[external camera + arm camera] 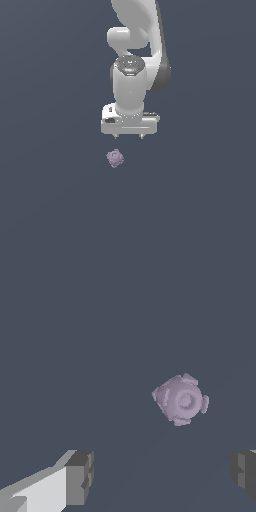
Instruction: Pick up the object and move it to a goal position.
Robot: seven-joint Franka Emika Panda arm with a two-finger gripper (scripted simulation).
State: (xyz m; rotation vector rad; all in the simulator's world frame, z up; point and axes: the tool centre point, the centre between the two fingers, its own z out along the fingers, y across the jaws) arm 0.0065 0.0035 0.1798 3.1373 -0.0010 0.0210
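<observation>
The object (115, 158) is a small pale lilac, knobbly round lump lying on the dark grey-blue floor. It shows larger in the wrist view as the object (180, 399), with a ring-like dimple facing the camera. My white gripper (128, 136) hangs above it, a little toward the exterior view's right, clear of the lump. Its two short fingertips stand wide apart with nothing between them. In the wrist view the gripper (162, 476) shows one dark pad (80, 476) and part of the other at the frame's edge.
The floor (50, 200) is a plain dark grey-blue surface with no other objects in view. The white arm (137, 40) rises behind the gripper to the exterior view's top edge.
</observation>
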